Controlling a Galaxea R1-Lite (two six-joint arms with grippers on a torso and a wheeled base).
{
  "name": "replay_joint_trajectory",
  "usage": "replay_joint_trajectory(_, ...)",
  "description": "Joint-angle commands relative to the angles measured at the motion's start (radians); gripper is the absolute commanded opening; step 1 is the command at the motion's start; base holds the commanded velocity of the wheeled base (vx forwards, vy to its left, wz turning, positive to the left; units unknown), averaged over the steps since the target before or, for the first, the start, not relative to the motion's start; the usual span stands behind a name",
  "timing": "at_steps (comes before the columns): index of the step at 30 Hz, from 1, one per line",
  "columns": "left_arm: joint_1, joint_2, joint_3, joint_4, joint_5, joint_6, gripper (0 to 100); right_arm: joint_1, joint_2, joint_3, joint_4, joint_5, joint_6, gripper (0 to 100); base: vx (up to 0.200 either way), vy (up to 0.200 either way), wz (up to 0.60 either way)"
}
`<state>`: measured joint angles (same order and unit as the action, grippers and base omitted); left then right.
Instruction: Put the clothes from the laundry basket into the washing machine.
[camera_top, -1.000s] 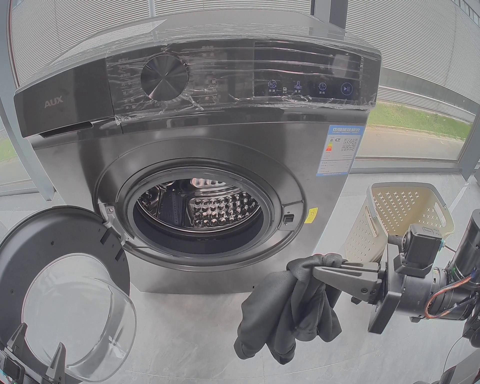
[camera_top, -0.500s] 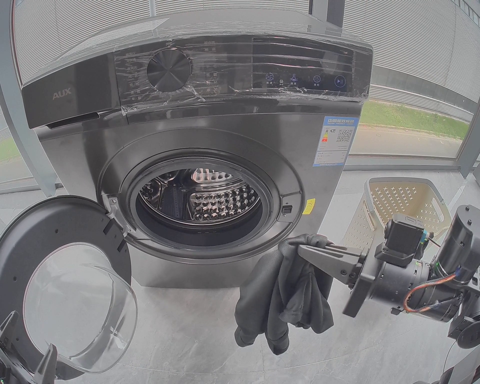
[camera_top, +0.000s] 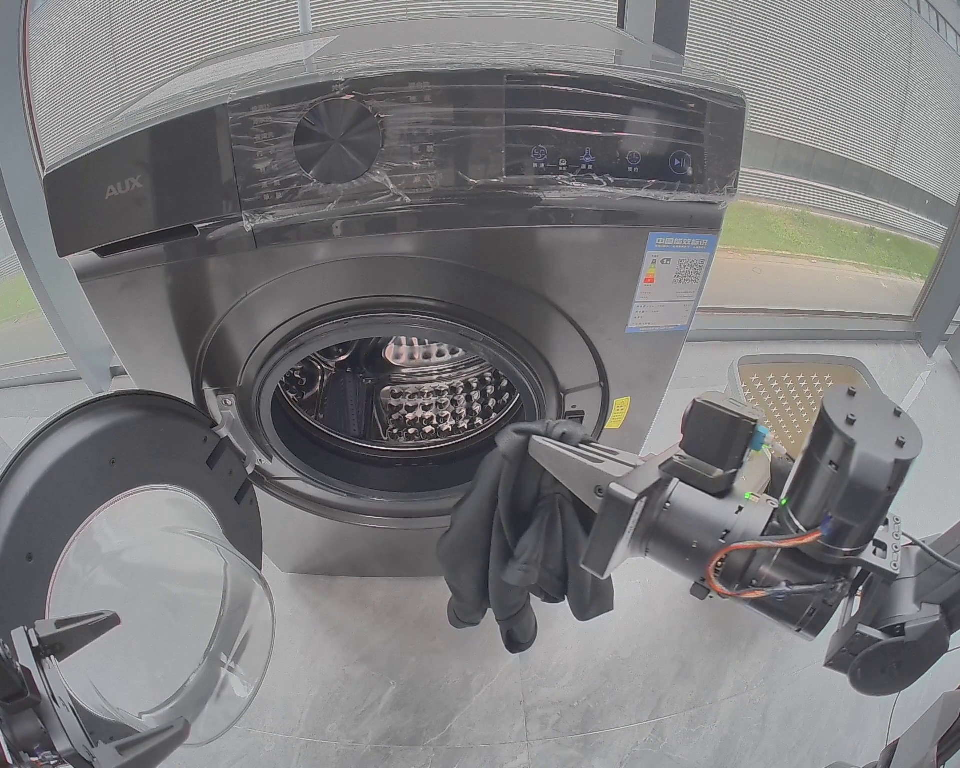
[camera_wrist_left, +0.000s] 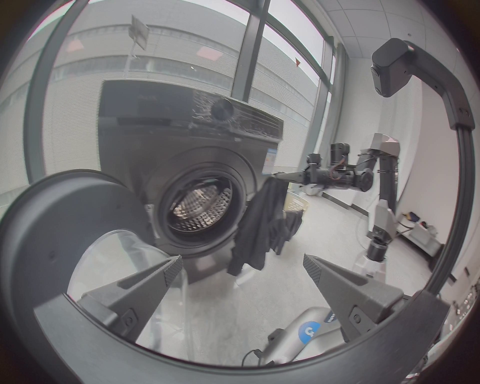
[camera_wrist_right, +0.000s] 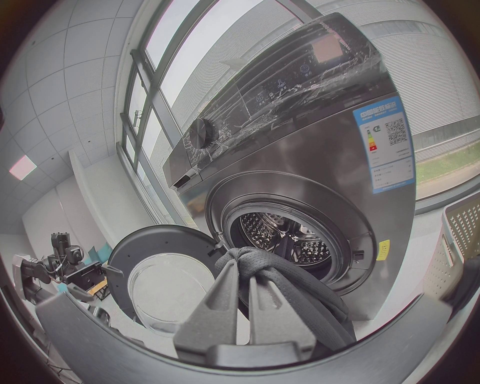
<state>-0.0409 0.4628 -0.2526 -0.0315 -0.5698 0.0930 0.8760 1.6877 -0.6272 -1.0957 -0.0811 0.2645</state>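
Clothes (camera_top: 510, 540) dangle from right hand (camera_top: 540, 446), basket (camera_top: 792, 384) half-hidden.

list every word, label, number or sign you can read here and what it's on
Top left of the washing machine: a brand mark in pale letters, not copied here.
Front right: an energy label with coloured bars and a QR code; print too small.
On the control panel: lit icons, one a play-pause sign; captions too small.
Around the dial: print blurred under film.
By the door latch: a yellow sticker, unreadable.
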Motion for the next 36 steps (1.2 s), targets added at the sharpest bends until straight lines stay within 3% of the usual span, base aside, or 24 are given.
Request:
replay_joint_trajectory(1, -0.143, 0.254, -0.03, -0.068, -0.036, 0.013, 100, 0.017, 0.135, -0.098, -0.038, -0.026, 0.021, 0, 0.0, 0.0, 0.0)
replay_joint_trajectory(8, -0.309, 0.494, -0.048, -0.249, -0.028, -0.009, 100, 0.015, 0.205, -0.143, -0.065, -0.037, 0.016, 0, 0.0, 0.0, 0.0)
replay_joint_trajectory(14, -0.39, 0.695, -0.06, -0.435, 0.001, -0.021, 100, 0.006, 0.247, -0.183, -0.113, -0.048, 0.015, 0, 0.0, 0.0, 0.0)
replay_joint_trajectory(28, -0.43, 0.961, -0.076, -0.55, 0.061, -0.019, 100, 0.0, 0.248, -0.233, -0.127, -0.049, 0.015, 0, 0.0, 0.0, 0.0)
replay_joint_trajectory(30, -0.43, 1.042, -0.076, -0.627, 0.09, -0.019, 100, 0.0, 0.245, -0.235, -0.127, -0.049, 0.015, 0, 0.0, 0.0, 0.0)
replay_joint_trajectory(36, -0.43, 1.217, -0.093, -0.771, 0.1, -0.019, 100, 0.003, 0.241, -0.23, -0.127, -0.049, 0.016, 0, 0.0, 0.0, 0.0)
